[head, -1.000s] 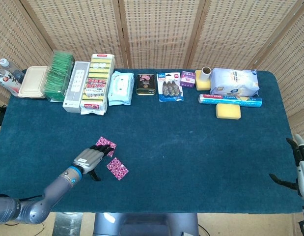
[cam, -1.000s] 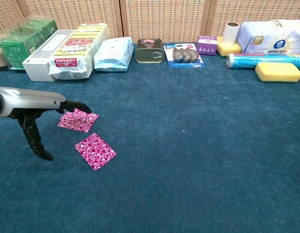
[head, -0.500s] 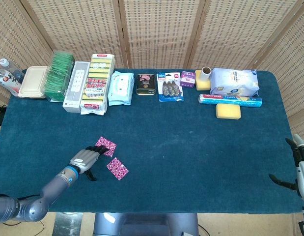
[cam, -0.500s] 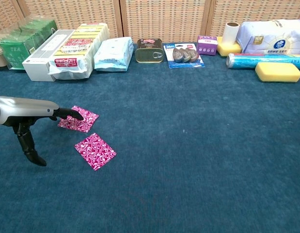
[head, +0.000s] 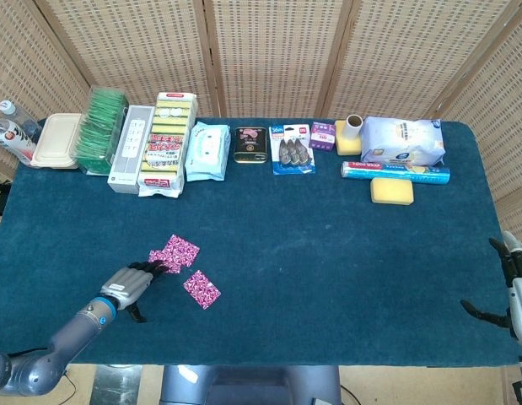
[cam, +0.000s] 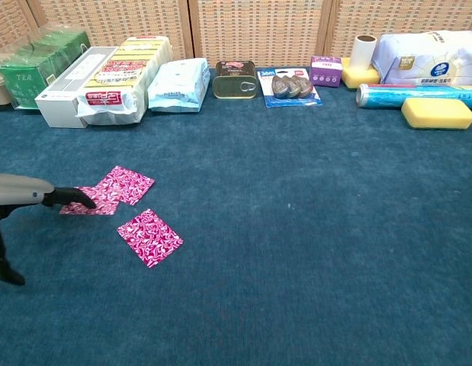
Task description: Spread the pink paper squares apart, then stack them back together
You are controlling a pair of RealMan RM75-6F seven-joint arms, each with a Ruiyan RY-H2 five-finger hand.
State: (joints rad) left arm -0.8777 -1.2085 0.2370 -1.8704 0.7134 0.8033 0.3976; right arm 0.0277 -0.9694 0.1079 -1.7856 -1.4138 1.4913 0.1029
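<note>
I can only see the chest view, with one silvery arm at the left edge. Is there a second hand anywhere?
Observer: Yes. The head view shows the right hand beyond the right edge of the table, holding nothing.
Operator: What's left of the green tea boxes? My picture cuts off there.
Observer: A beige lidded container, then bottles at the corner.
Operator: Can you see the whole left hand?
Observer: Yes. The left hand reaches forward, fingertips resting on a pink paper square.
</note>
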